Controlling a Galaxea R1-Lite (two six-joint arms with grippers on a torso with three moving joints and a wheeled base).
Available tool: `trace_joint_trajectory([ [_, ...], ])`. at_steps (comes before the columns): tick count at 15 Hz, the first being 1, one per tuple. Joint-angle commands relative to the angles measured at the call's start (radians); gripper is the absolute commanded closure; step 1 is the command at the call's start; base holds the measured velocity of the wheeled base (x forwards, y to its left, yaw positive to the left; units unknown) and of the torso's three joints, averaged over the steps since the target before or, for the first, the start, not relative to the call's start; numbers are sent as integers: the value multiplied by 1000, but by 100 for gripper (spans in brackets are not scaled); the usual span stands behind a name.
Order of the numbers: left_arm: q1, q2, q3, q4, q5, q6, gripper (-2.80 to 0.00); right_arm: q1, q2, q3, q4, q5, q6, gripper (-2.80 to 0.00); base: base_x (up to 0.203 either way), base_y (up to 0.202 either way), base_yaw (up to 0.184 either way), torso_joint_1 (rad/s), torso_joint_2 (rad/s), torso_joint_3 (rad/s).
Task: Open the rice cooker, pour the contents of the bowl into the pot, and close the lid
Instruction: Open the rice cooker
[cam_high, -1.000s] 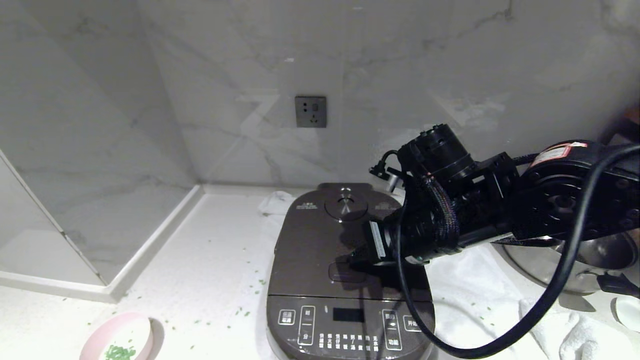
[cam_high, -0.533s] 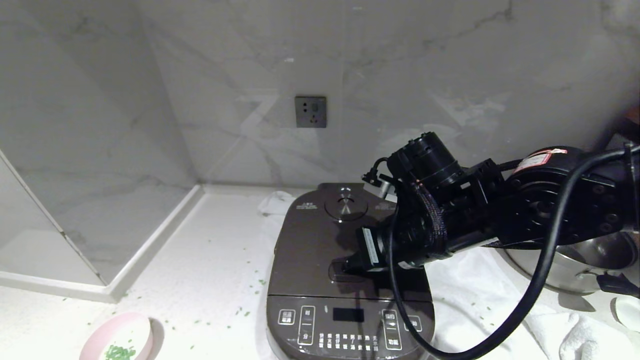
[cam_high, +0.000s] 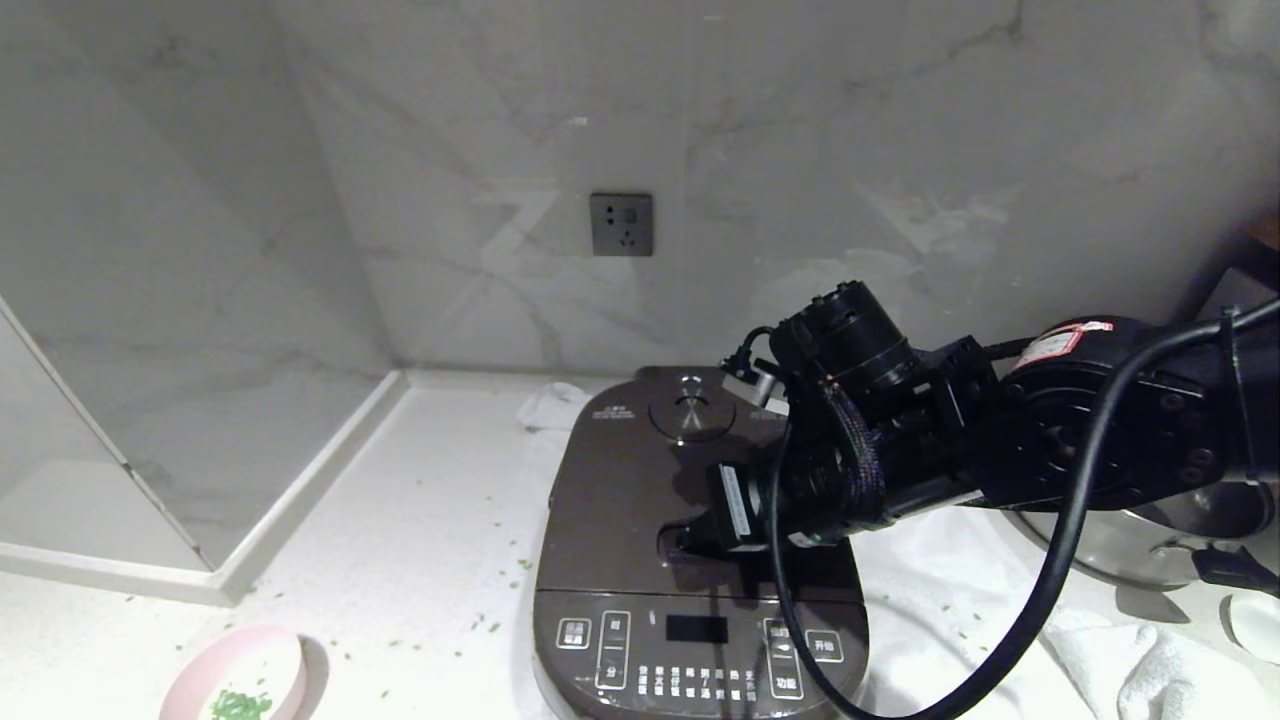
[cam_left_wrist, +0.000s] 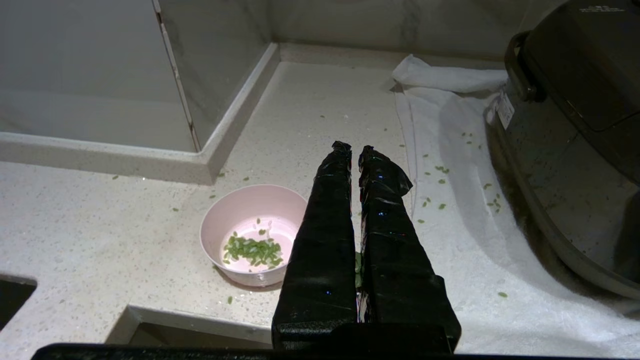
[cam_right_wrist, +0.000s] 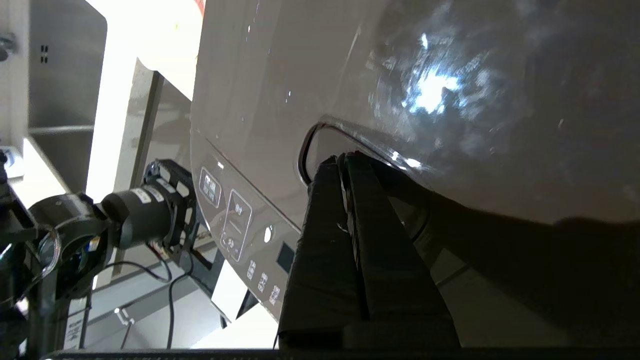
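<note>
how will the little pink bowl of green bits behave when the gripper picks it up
The pink bowl looks small and thin-walled, so probably light. Its smooth, rounded wall may slip in a pinch. The chopped green bits lie loose in it, so tilting would likely spill them, like those already strewn on the counter.

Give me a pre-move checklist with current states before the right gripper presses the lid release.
1. Lid down on the rice cooker: ok, not yet opened.
2. Right gripper shut, tips at the oblong release button: ok.
3. Button actually pressed in: cannot tell.
4. Bowl upright on the counter with green bits inside, apart from the cooker: ok.
5. Left gripper shut, empty, beside the bowl: ok.
6. Room behind the lid to swing up, with the wall socket above: cannot tell.
</note>
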Motion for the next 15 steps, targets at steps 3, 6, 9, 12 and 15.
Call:
trace_joint_trajectory([
  [3,0,0,13,-1,0,-1,0,-9,3,25,-20,5,6,0,0,0,0,0,0,0],
  [6,0,0,14,-1,0,-1,0,-8,-44,-4,-18,3,9,0,0,0,0,0,0,0],
  [9,0,0,12,-1,0,-1,0,-7,-115,-35,-19,-9,2,0,0,0,0,0,0,0],
  [12,0,0,14,-2,0,-1,0,-6,-191,-107,-18,-40,-3,0,0,0,0,0,0,0],
  [15,0,0,12,-1,0,-1,0,1,-243,-172,-20,-44,-19,0,0,0,0,0,0,0],
])
